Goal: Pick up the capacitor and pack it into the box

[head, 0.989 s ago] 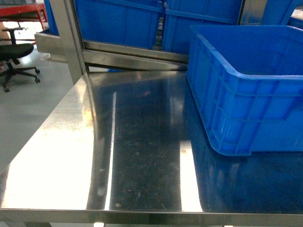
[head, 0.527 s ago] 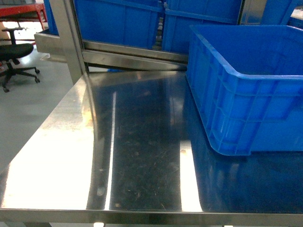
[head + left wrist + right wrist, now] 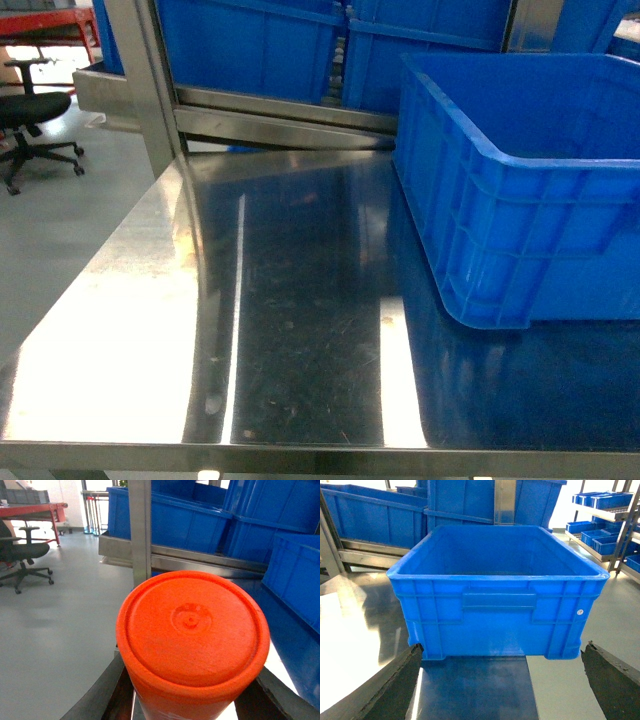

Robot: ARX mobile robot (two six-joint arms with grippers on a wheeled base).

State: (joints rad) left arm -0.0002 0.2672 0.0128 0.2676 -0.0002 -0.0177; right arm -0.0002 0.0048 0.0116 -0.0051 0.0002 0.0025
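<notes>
The capacitor (image 3: 192, 630), a fat orange cylinder with a round flat end facing the camera, fills the left wrist view. My left gripper (image 3: 192, 702) is shut on it, and a dark finger (image 3: 107, 695) shows on either side of its body. In the right wrist view my right gripper (image 3: 502, 650) is open and empty, low over the steel table's (image 3: 470, 690) right edge. The box is the large blue crate on the table. Neither gripper appears in the head view.
A large blue crate (image 3: 520, 200) stands on the right of the steel table (image 3: 300, 300), straight ahead of the right gripper. More blue crates (image 3: 260, 45) are stacked behind a steel post (image 3: 140, 80). An office chair (image 3: 35, 110) stands on the floor at left. Shelves of blue bins (image 3: 605, 510) are at far right.
</notes>
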